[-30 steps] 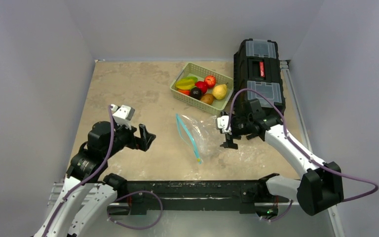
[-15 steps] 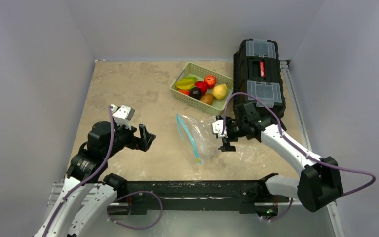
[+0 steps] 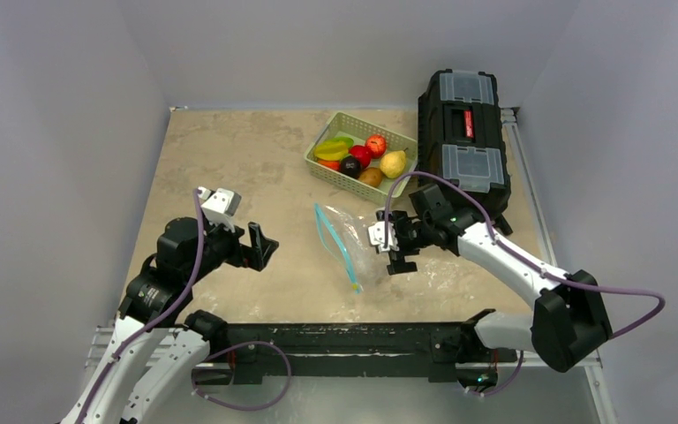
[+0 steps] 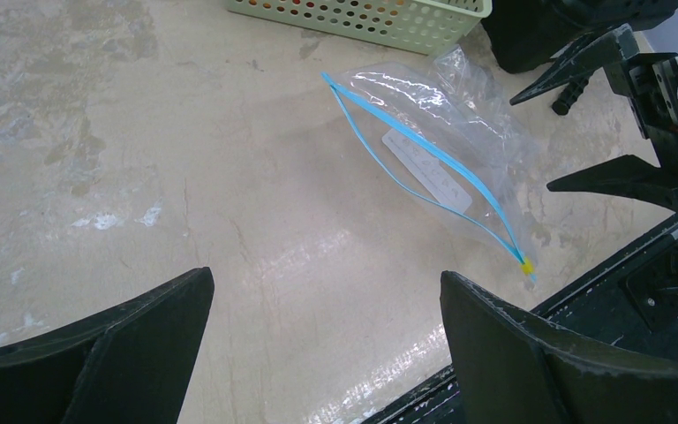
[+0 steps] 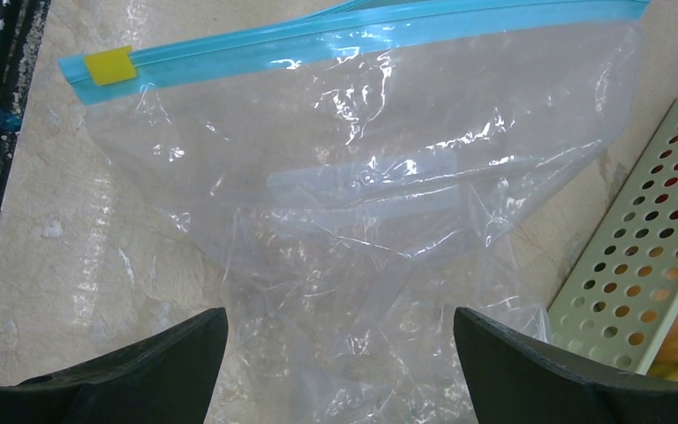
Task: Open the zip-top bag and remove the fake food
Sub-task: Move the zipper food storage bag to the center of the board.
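The zip-top bag lies flat and crinkled on the table, its teal zip strip on its left edge. It looks empty in the left wrist view and the right wrist view. A yellow slider sits at the strip's near end. The fake food, several red, yellow, green and dark pieces, lies in the pale green basket. My right gripper is open just above the bag's right part. My left gripper is open and empty, left of the bag.
A black toolbox stands at the back right, close behind the right arm. The basket's perforated wall is close behind the right gripper. A black rail runs along the near table edge.
My right gripper has moved left, from the bag's right edge to over the bag. The left arm and the bag have not moved.
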`<state>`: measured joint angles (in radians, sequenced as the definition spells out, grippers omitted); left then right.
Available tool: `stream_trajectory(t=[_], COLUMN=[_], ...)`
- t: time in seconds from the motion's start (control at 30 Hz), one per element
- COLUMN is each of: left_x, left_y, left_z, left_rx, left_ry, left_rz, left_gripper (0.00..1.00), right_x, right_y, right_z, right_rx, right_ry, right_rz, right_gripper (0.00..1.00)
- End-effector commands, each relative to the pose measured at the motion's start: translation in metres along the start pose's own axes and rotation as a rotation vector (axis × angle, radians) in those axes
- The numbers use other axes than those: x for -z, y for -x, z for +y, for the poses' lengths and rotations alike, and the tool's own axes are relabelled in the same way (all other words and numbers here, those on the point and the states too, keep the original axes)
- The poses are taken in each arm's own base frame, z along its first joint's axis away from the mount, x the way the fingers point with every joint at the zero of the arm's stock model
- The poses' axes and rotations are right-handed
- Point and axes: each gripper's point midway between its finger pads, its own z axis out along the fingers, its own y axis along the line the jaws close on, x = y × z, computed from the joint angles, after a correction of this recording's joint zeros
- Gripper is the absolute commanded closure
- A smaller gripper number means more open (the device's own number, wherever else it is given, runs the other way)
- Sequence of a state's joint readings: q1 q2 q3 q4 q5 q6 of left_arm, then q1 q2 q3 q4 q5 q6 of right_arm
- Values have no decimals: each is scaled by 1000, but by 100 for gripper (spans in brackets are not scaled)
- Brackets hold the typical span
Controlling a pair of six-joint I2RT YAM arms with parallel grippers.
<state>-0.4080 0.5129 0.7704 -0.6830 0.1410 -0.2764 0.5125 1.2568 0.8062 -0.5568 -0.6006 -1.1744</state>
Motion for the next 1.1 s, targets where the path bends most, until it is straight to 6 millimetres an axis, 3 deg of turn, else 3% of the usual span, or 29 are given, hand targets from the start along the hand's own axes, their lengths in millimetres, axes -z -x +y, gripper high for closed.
stream_trajectory(t=[0.0,1.07], left_x=[0,1], left_y=[0,1], left_z=[4,3], left_rx=[-11,-15], left_ry=[16,13], left_rz=[-6,-8], left_gripper=[0,0], right_x=[-1,-11], right_y=[6,12], right_z=[-10,-16], right_rx=[38,30], right_ry=[-23,-8], right_rz=[-4,-19], right_gripper=[1,1])
